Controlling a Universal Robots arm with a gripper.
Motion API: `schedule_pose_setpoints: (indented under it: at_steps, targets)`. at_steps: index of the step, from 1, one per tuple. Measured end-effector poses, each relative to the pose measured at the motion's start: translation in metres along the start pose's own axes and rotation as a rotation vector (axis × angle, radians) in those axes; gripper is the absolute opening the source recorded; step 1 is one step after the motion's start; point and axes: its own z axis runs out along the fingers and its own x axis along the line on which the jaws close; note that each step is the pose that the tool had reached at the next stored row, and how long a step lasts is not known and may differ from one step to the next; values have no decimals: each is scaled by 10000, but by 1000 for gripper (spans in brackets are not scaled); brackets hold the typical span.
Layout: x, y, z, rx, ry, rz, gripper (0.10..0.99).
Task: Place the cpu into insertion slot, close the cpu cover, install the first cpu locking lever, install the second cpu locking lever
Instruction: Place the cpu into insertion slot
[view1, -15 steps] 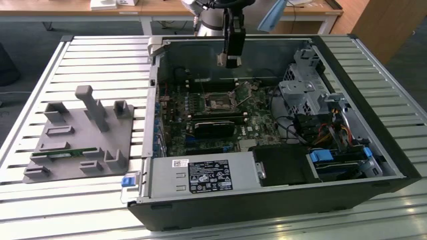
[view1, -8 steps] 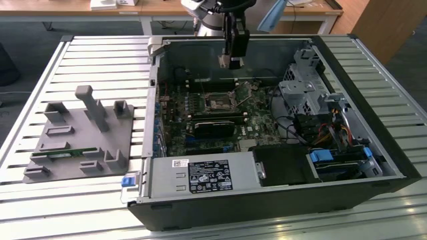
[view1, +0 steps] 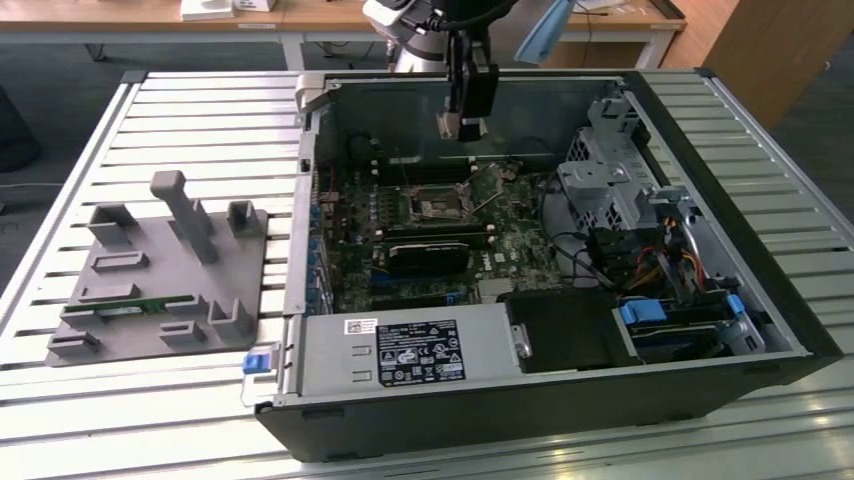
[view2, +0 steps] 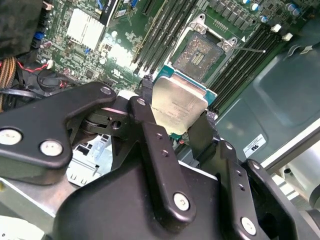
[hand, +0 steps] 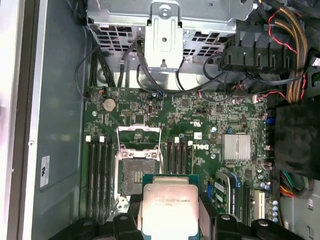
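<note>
Gripper (view2: 176, 112) clenched on the cpu (hand: 167, 207), which I hold above the uncovered insertion slot (hand: 135, 172), apart from it. Computer case (view1: 534, 400) lies open on slatted metal table (view1: 200, 110); wooden desks (view1: 334, 15) behind.

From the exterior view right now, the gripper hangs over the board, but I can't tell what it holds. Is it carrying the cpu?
Observer: Yes. In both wrist views the gripper clamps the cpu by two opposite edges, with its metal top towards the camera.
Operator: Is the insertion slot free?
Observer: In the second wrist view the insertion slot is bare, with its contact field exposed.
Operator: And the cpu cover?
Observer: In the first wrist view the cpu cover stands swung open at one edge of the slot.
</note>
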Motion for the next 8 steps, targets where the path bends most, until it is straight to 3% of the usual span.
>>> schedule_pose_setpoints:
  at_steps: [8]
  targets:
    - [4,-5,67,-13,1,-18,533]
